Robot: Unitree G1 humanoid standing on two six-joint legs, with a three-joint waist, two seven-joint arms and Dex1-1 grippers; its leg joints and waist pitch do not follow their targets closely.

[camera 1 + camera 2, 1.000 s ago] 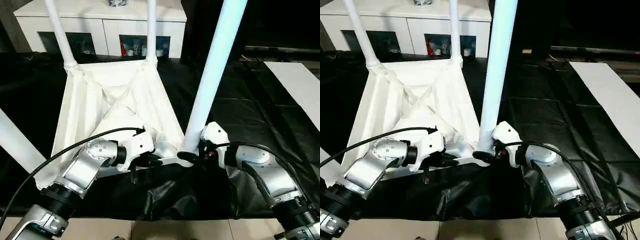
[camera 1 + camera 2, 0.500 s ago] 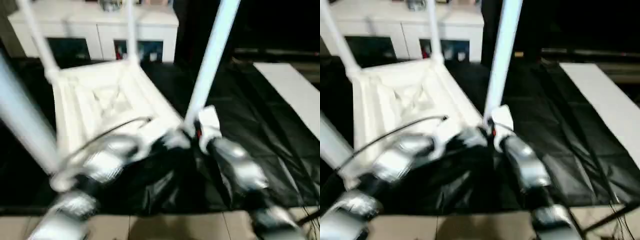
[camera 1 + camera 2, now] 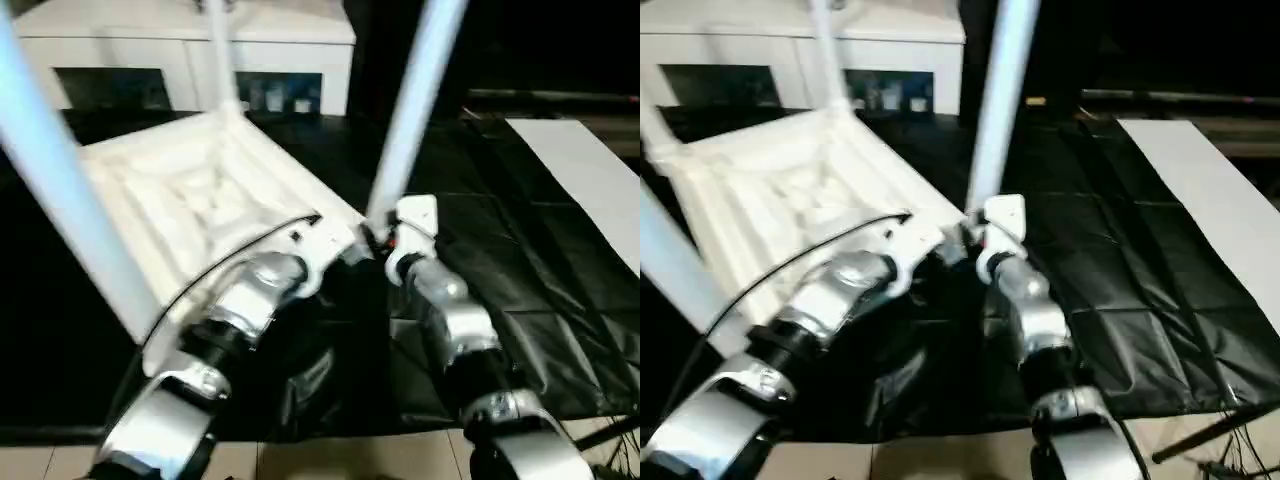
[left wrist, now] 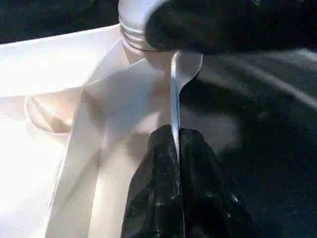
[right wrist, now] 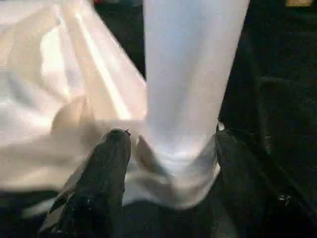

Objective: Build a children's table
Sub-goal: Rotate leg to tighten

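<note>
- While the upturned tabletop (image 3: 200, 200) lies on black sheeting (image 3: 520, 270), the left gripper (image 4: 176, 148) pinches its thin rim.
- Right gripper (image 5: 168, 144) fingers sit slightly open around a socketed leg (image 5: 190, 74).
- Cabinet (image 3: 290, 60) compartments hold small, unclear items.

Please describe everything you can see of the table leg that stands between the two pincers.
The leg is a long, round, white tube, plastic by its look, running up out of the picture. It stands leaning slightly, its foot seated in a corner socket of the upturned tabletop. The right pincer straddles its base, one black finger on each side. The left pincer does not touch it; it is shut on the thin tabletop rim next to the socket.
</note>
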